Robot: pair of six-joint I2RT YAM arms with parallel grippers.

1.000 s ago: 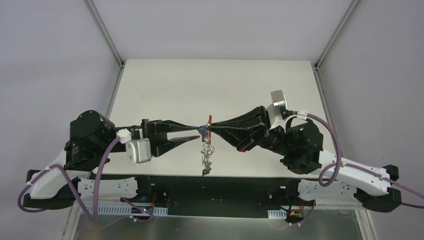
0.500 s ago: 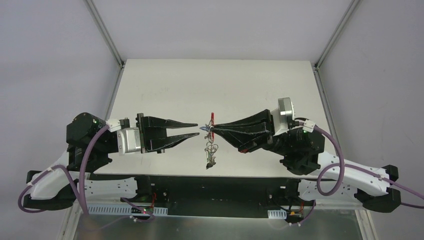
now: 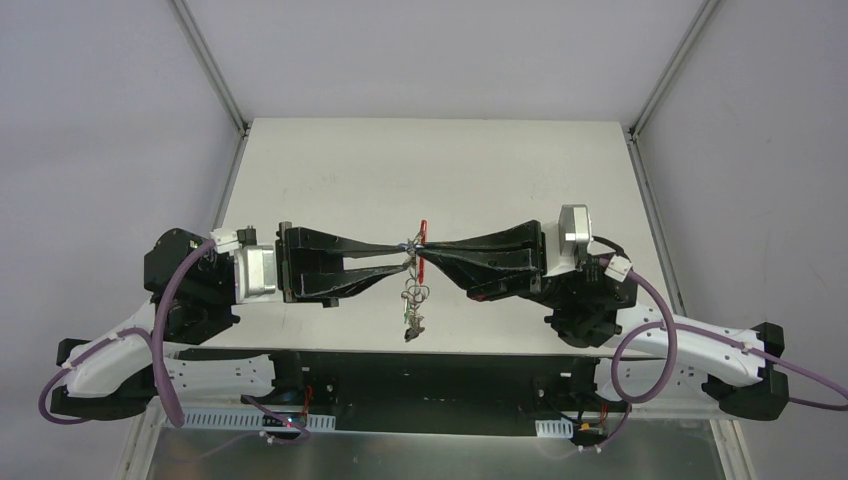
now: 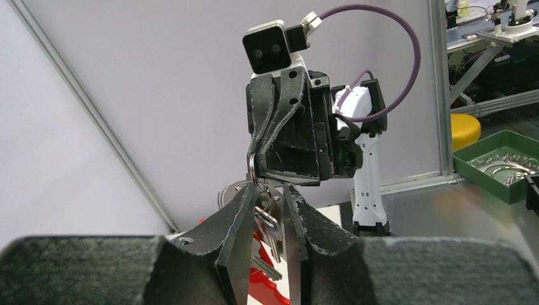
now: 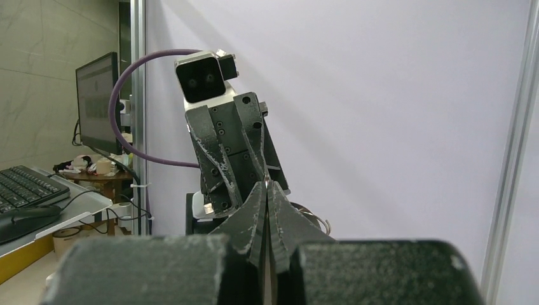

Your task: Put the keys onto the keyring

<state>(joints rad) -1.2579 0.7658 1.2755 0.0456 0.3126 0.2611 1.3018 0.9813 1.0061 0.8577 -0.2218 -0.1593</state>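
From above, both arms reach level and straight toward each other and meet over the table (image 3: 330,170), near the middle of its near edge. The right gripper (image 3: 424,252) is pinched tight on the keyring (image 3: 413,294), whose red clip (image 3: 424,231) stands above the fingertips. The chain of rings hangs below them, with the keys (image 3: 410,326) at the bottom. The left gripper (image 3: 405,258) points at the same spot, its fingers a little apart, one above and one below the top of the bunch.

In the left wrist view, the left gripper (image 4: 269,194) has a narrow gap between its fingers (image 4: 238,216). A silver key (image 4: 270,229) and rings hang in that gap; contact cannot be told. The right gripper (image 4: 254,166) hangs just beyond, fingertips down, closed on a silver ring.

In the right wrist view, the right gripper (image 5: 266,187) shows its fingers pressed together. The left gripper (image 5: 254,183) faces it tip to tip.
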